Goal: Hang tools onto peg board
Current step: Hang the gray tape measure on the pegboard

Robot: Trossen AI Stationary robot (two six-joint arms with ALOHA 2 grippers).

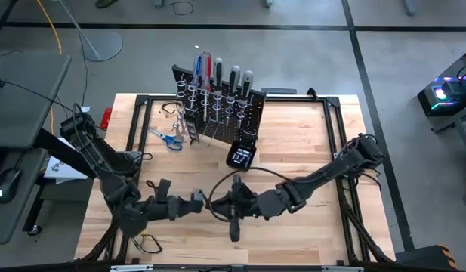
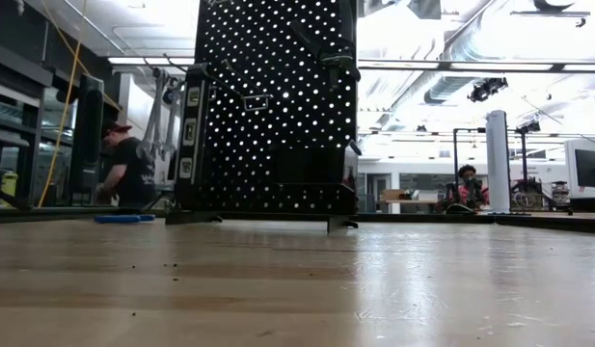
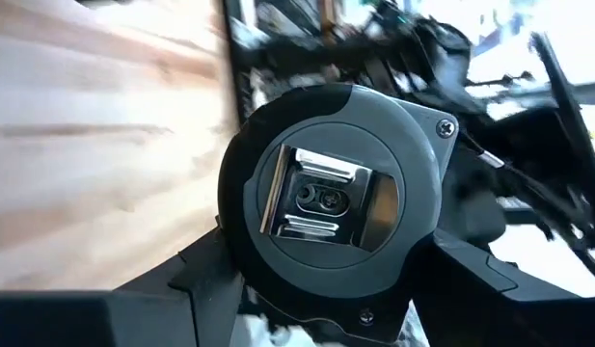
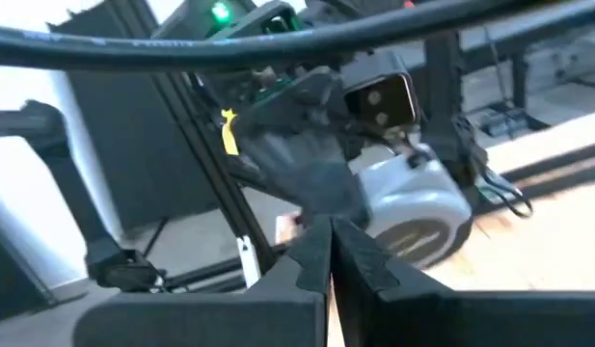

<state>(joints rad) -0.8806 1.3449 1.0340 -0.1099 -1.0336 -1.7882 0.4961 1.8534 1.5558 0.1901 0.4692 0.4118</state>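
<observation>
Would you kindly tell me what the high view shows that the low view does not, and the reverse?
Only the high view shows both arms, with the left hand holding a round grey tape measure and the shut right hand facing it, plus upright screwdrivers on the board. Only the low view shows people in the room. Both show the black perforated peg board, blue-handled scissors and wooden table.

- The peg board is standing upright at the back middle of the bench.
- Screwdrivers are sitting in a row along the top of the peg board.
- Scissors are lying on the bench just left of the peg board.
- A small box is resting just in front of the peg board's right end.
- The left gripper and right gripper are facing each other, nearly touching, over the front middle of the bench.
</observation>
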